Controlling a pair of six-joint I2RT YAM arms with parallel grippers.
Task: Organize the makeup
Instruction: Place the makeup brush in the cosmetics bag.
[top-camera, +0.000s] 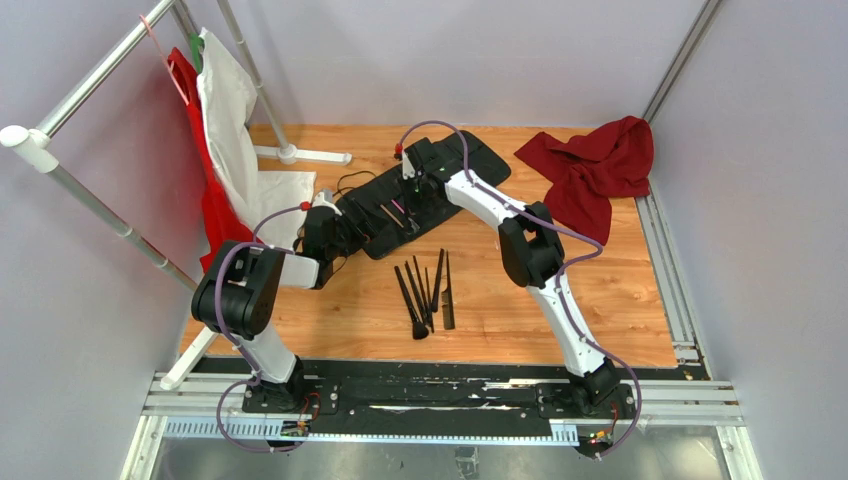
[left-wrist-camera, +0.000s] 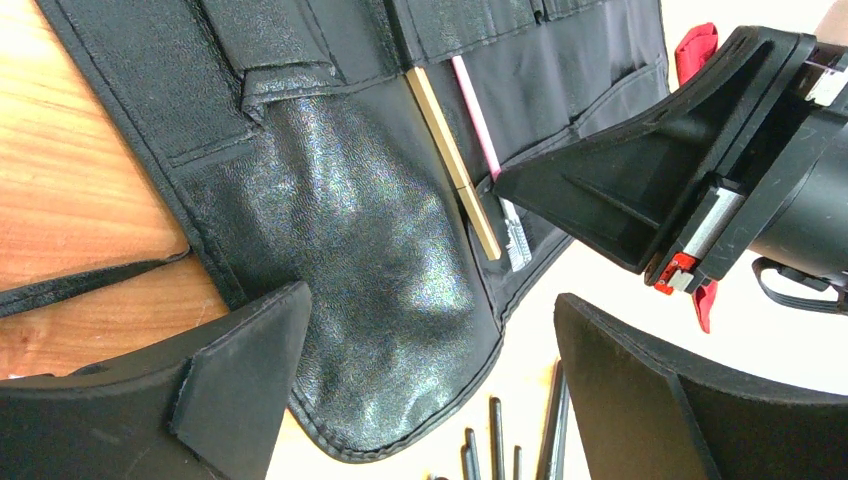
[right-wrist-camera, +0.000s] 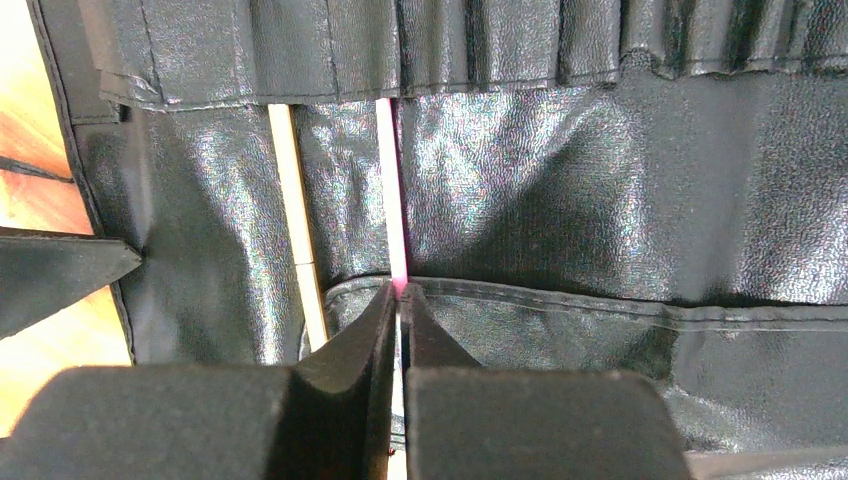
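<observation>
The makeup shows as several black brushes (top-camera: 418, 292) and a thin black comb (top-camera: 447, 290) lying loose on the wooden table, their handle ends (left-wrist-camera: 495, 440) visible in the left wrist view. A pink-handled brush (right-wrist-camera: 390, 190) and a tan-handled brush (right-wrist-camera: 295, 200) sit in slots of the black roll-up case (top-camera: 430, 190). My right gripper (right-wrist-camera: 400, 300) is shut on the pink handle's lower end, its tip (left-wrist-camera: 505, 182) over the case. My left gripper (left-wrist-camera: 430, 400) hangs open above the case's near corner (left-wrist-camera: 380, 330), holding nothing.
A red cloth (top-camera: 595, 165) lies at the back right. A white rack (top-camera: 100, 70) with red and white garments (top-camera: 225, 130) stands at the left, its foot (top-camera: 300, 155) on the table. A black strap (left-wrist-camera: 80, 285) trails from the case.
</observation>
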